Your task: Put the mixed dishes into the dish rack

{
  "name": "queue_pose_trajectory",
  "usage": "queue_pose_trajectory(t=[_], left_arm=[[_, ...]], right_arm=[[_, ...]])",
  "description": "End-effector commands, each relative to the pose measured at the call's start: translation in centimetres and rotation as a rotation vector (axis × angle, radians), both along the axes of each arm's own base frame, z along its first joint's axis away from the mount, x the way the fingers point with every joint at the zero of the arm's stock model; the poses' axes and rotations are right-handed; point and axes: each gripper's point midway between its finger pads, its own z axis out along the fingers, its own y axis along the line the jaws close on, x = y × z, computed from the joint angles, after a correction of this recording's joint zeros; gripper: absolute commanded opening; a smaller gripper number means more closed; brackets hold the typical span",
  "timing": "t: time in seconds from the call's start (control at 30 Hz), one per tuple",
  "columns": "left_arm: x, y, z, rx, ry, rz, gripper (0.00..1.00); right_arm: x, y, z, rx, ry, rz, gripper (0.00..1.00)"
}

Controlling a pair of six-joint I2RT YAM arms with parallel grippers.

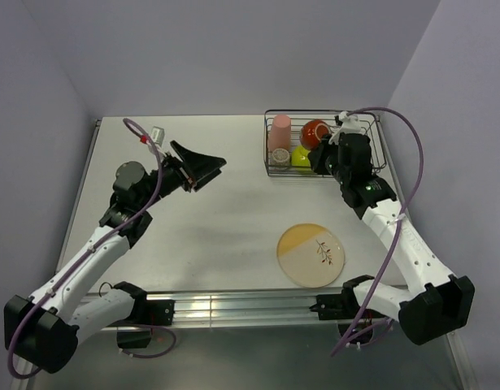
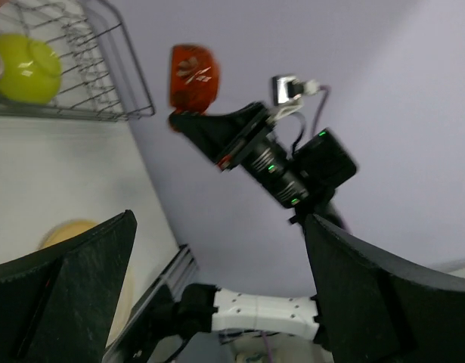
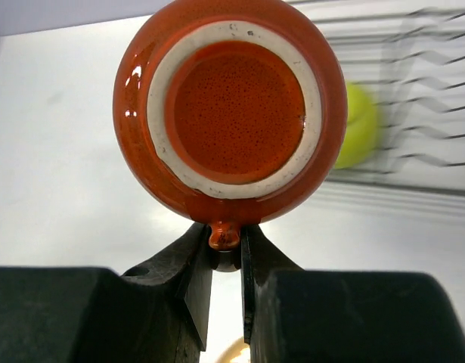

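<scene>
The orange mug (image 3: 228, 106), gripped by its handle in the closed right end effector (image 3: 226, 246), hangs high in front of the dish rack (image 1: 292, 174); the left end effector (image 1: 209, 173) stands wide open, empty, well apart.

Top external: fixed high above and behind both arm bases, facing down and forward over the whole table (image 1: 217, 211); distant, with the dish rack (image 1: 323, 111) at upper right.
Left wrist: behind the left gripper (image 2: 221, 227), lifted off the table, facing sideways across it toward the right arm (image 2: 285, 170); mid range, slightly blurred.
Right wrist: looks along the right gripper (image 3: 226, 242), very close to the orange mug (image 3: 230, 106), whose underside fills the upper frame.
Shared: orange mug, lime-green bowl (image 1: 301, 157) and dish rack wires in all three views; the plate (image 1: 310, 254) from above and at the left wrist view's lower left.
</scene>
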Motion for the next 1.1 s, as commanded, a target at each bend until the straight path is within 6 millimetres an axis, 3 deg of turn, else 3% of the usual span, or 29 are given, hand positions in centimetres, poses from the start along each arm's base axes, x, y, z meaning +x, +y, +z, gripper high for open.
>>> queue_pose_trajectory(t=[0.0, 0.13, 0.27, 0.53, 0.6, 0.8, 1.07], left_arm=[[-0.1, -1.0, -7.0, 0.193, 0.118, -0.031, 0.99], [-1.2, -3.6, -10.7, 0.209, 0.18, -0.123, 0.99], [-2.1, -5.5, -13.3, 0.242, 0.228, -0.182, 0.99], [-2.8, -7.6, -16.2, 0.323, 0.267, -0.236, 0.98], [-2.8, -7.8, -17.1, 0.351, 0.292, -0.243, 0.98], [-2.8, -9.5, -18.5, 0.378, 0.315, -0.302, 0.97], [-3.3, -11.5, -20.0, 0.389, 0.338, -0.366, 0.96]], right_arm=[[2.1, -5.6, 1.8, -0.265, -0.073, -0.182, 0.0], [4.2, -9.9, 1.5, -0.437, -0.076, -0.374, 0.0], [5.7, -12.6, 0.9, -0.477, -0.067, -0.484, 0.0], [8.0, -18.9, -1.7, -0.526, 0.038, -0.661, 0.0], [8.4, -19.8, -2.4, -0.54, 0.061, -0.678, 0.0], [10.1, -22.2, -6.7, -0.547, 0.172, -0.655, 0.0], [12.6, -24.0, -7.8, -0.528, 0.217, -0.645, 0.0]])
